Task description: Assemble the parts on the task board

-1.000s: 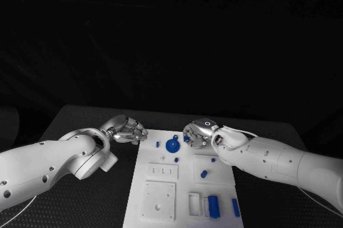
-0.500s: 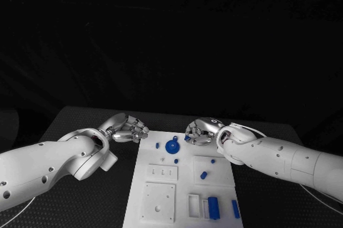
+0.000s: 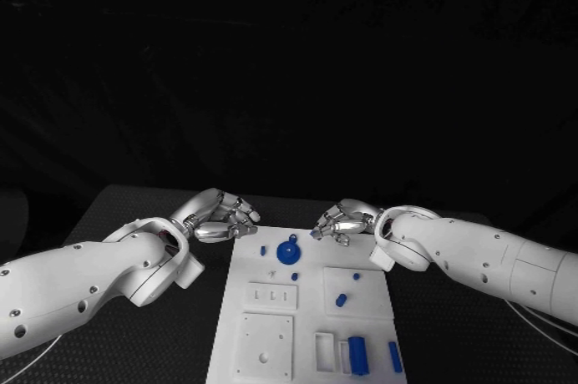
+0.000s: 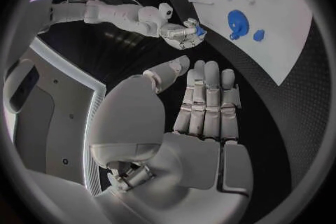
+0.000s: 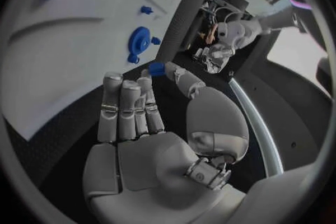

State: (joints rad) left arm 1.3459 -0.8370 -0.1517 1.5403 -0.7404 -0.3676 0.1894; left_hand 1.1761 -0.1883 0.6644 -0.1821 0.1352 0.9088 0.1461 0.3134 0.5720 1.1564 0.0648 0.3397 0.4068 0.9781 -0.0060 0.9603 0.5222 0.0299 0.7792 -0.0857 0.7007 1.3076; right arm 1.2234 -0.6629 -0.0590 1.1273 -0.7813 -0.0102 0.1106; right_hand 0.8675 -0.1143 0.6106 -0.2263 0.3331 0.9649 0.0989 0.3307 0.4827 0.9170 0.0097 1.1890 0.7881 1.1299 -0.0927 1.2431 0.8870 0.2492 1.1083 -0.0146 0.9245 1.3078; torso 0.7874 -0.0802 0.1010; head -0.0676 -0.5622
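Your right hand (image 3: 343, 222) hovers at the far edge of the flat white task board (image 3: 367, 305), pinching a small blue part (image 5: 156, 69) between thumb and fingertip; the remaining fingers (image 5: 125, 106) stand straight and close together. Your left hand (image 3: 224, 218) sits just off the board's far left corner over the black tabletop (image 3: 144, 334); it holds nothing, its fingers (image 4: 209, 101) straight and side by side with the thumb set apart. On the board, a round blue gear-like disc (image 3: 288, 252) lies near the far edge between the two hands, with a small blue peg (image 3: 263, 251) just beside it. Further in lie a short blue cylinder (image 3: 341, 300) and a tiny blue stud (image 3: 356, 275). Nearest you, two long blue bars (image 3: 357, 352) rest beside a white slotted block (image 3: 325, 349)
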